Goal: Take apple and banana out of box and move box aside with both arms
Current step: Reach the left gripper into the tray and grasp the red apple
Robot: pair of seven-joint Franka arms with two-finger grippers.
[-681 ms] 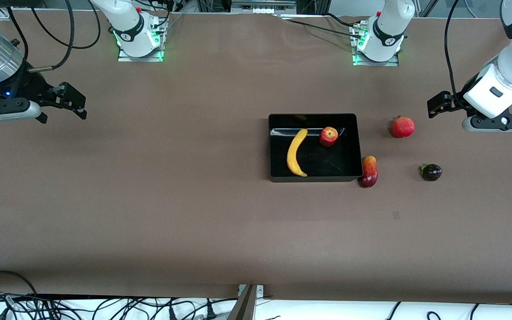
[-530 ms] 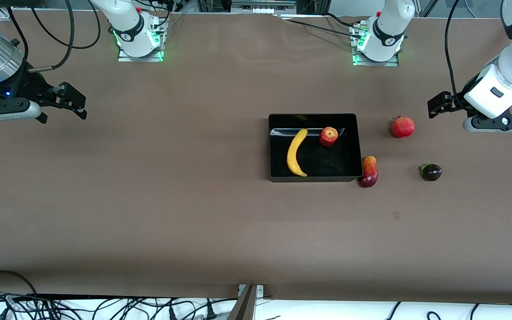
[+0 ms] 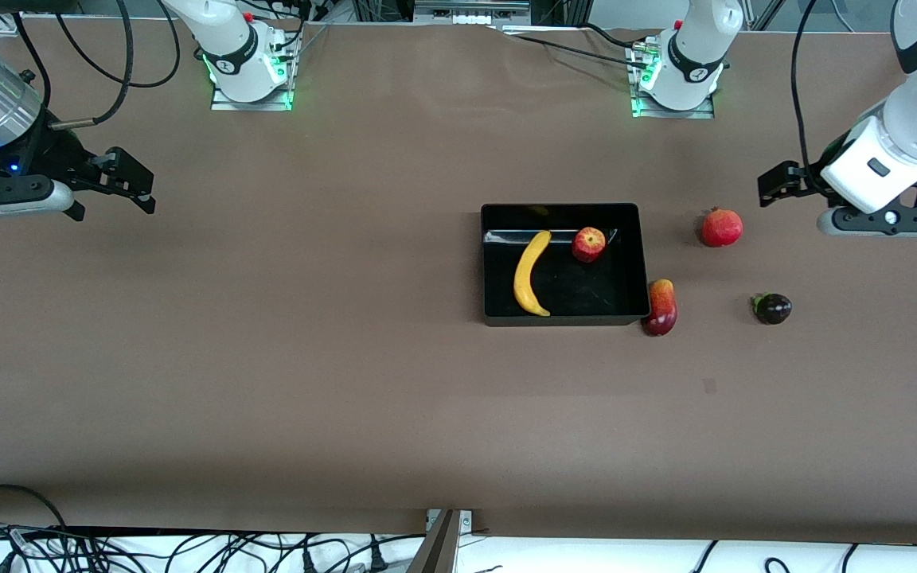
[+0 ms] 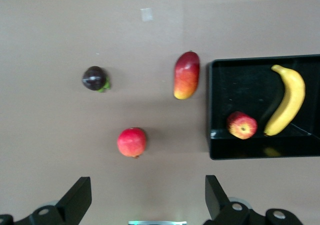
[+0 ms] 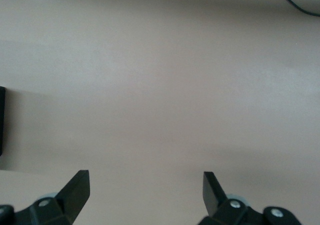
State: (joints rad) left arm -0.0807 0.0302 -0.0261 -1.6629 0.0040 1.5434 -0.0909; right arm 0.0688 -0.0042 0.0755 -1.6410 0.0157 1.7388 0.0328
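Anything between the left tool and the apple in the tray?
Partly. The round red pomegranate lies on the table between the open left tool and the shallow black plastic tray. The small red-and-yellow apple lies uncovered; an approach from above looks free.

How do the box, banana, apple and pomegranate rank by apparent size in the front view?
1. box
2. banana
3. pomegranate
4. apple

The pomegranate looks only slightly bigger than the apple; all four lie at a similar distance from the camera, so the ranking holds.
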